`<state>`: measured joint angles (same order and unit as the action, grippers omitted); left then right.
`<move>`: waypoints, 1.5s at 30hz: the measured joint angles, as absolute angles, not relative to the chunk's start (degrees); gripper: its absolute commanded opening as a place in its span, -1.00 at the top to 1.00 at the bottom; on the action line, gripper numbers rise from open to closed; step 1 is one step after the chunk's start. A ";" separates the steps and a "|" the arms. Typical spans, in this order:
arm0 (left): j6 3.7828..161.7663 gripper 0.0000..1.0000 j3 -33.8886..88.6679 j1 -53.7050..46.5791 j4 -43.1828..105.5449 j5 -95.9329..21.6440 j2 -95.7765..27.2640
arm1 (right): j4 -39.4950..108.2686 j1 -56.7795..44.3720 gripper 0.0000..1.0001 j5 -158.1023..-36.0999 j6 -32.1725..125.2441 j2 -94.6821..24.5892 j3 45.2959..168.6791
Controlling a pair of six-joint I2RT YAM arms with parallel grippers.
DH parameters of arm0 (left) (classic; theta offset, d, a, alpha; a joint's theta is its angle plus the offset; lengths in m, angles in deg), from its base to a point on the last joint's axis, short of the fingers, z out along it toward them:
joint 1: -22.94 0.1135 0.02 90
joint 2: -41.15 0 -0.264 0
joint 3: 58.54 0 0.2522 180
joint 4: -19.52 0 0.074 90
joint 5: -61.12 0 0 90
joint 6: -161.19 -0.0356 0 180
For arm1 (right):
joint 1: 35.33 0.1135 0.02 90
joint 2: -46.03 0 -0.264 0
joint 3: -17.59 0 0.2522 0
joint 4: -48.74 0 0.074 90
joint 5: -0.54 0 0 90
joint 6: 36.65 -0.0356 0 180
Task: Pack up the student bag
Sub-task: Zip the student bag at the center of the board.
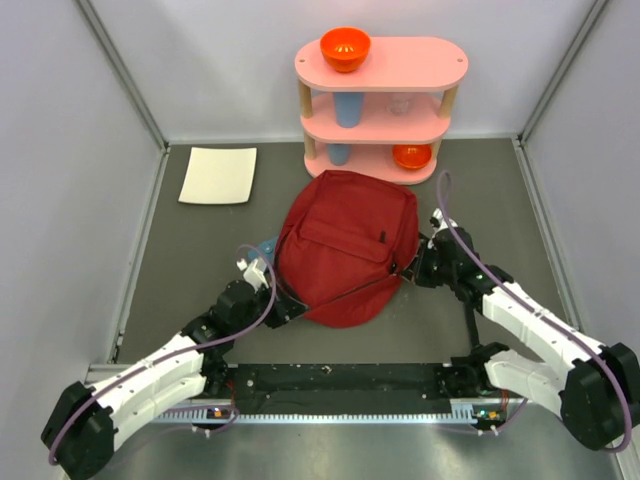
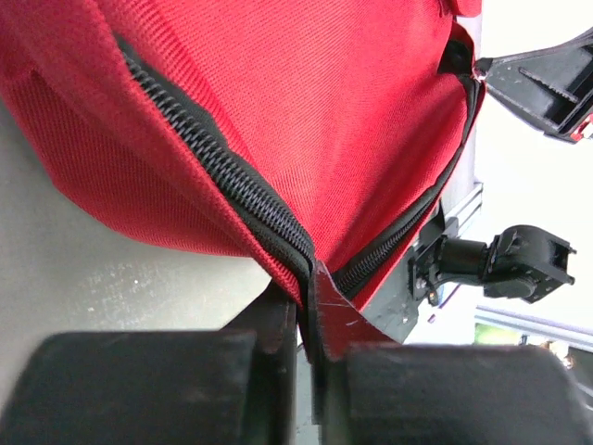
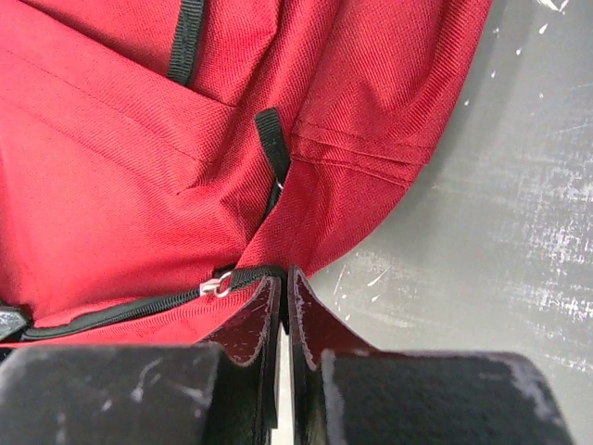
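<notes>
- The left gripper has its jaws pinched together on a red fold of the student bag, right at its tips.
- A black zipper runs from the upper left down to the pinched spot.
- A second zipper line climbs away to the upper right.
- The grey table shows left of the claw.
- A black angular piece meets the bag's far-right corner.
- A black clamp sits right of the claw.
</notes>
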<state>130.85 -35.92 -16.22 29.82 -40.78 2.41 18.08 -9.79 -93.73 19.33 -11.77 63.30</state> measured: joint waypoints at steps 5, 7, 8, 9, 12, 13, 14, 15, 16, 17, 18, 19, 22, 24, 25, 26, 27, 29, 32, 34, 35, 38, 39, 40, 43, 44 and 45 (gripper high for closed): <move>129.08 -0.33 -35.70 -16.18 30.28 -44.06 2.08 | 19.17 -12.11 1.00 -96.99 21.78 -11.37 63.30; 127.73 -0.51 -33.56 -16.53 32.55 -45.55 0.99 | 19.30 -12.72 1.00 -98.02 22.24 -11.00 63.14; 126.26 -0.59 -31.41 -16.85 34.32 -45.88 0.20 | 19.41 -12.72 1.00 -98.21 22.35 -10.43 62.79; 124.71 -0.64 -28.73 -17.20 36.44 -46.05 -0.52 | 19.39 -12.72 1.00 -98.28 22.52 -9.65 62.38; 120.01 -0.77 -19.72 -18.38 41.82 -44.83 -1.77 | 18.43 -12.74 1.00 -97.91 23.07 -6.65 60.89; 118.83 -0.97 -17.78 -18.62 42.93 -44.17 -1.70 | 17.94 -12.74 1.00 -97.80 23.22 -6.00 60.72; 117.21 -0.97 -15.74 -18.86 43.77 -43.52 -1.37 | 17.68 -12.74 1.00 -97.71 23.31 -5.38 60.54; 115.77 -0.97 -14.19 -19.02 44.29 -42.82 -0.91 | 17.46 -12.74 1.00 -97.62 23.31 -4.84 60.28; 114.50 -0.97 -12.97 -19.13 44.53 -42.45 -0.50 | 17.35 -12.74 1.00 -97.51 23.31 -4.40 60.06; 113.17 -0.97 -12.07 -19.15 44.40 -42.40 -0.30 | 17.33 -12.74 1.00 -97.41 23.31 -3.88 59.71; 111.75 -0.97 -11.20 -19.17 44.36 -42.42 -1.02 | 17.31 -12.74 1.00 -97.19 23.24 -3.50 59.34; 110.29 -0.97 -9.95 -19.28 44.33 -42.69 -2.16 | 17.29 -12.74 1.00 -97.06 23.18 -3.40 59.08; 104.91 -0.98 -5.05 -21.16 43.94 -44.02 -9.53 | 16.98 -12.74 1.00 -96.90 22.83 -3.37 58.99; 100.73 -0.98 -1.93 -23.78 43.44 -44.28 -15.60 | 16.98 -12.74 1.00 -96.86 22.65 -3.37 58.99; 98.35 -0.98 -0.66 -25.40 43.20 -44.37 -18.88 | 16.94 -12.74 1.00 -96.86 22.52 -3.33 58.99; 96.58 -0.98 0.08 -26.27 43.22 -44.43 -21.02 | 16.96 -12.74 1.00 -96.86 22.41 -3.29 58.99; 94.66 -0.98 1.02 -27.41 43.42 -44.48 -23.56 | 16.92 -12.74 1.00 -96.86 22.26 -3.20 58.99; 91.18 -0.98 3.40 -29.27 43.72 -44.48 -28.19 | 16.94 -12.74 1.00 -96.84 22.17 -2.98 58.99; 86.24 -0.98 8.69 -32.26 43.18 -44.24 -36.19 | 16.92 -12.74 1.00 -96.84 22.04 -2.70 58.99; 83.75 -0.98 12.02 -34.14 42.85 -44.33 -41.04 | 16.90 -12.74 1.00 -96.86 22.02 -2.72 58.99; 82.81 -0.98 13.59 -34.93 42.65 -44.46 -43.34 | 16.90 -12.74 1.00 -96.86 22.02 -2.72 58.99; 81.37 -0.87 16.93 -36.66 41.91 -44.76 -49.35 | 16.90 -12.74 1.00 -96.86 22.02 -2.72 58.99; 81.24 -0.81 17.28 -36.96 41.56 -44.98 -50.86 | 16.90 -12.74 1.00 -96.86 22.02 -2.72 58.99; 81.26 -0.63 17.31 -37.16 41.32 -45.16 -51.84 | 16.90 -12.74 1.00 -96.86 22.02 -2.72 58.99; 81.74 -0.05 17.31 -37.27 40.97 -45.55 -54.44 | 16.90 -12.74 1.00 -96.86 21.97 -2.70 58.99; 81.98 0.52 17.31 -37.27 40.71 -45.53 -54.92 | 16.90 -12.74 1.00 -96.82 21.82 -2.70 58.99; 82.40 0.79 17.24 -37.18 40.29 -45.44 -55.18 | 16.90 -12.74 1.00 -96.68 21.78 -2.70 58.99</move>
<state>82.40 17.24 -37.18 40.29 -45.44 -55.18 16.90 -12.74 -96.68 21.78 -2.70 58.99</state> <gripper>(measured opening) 0.585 0.007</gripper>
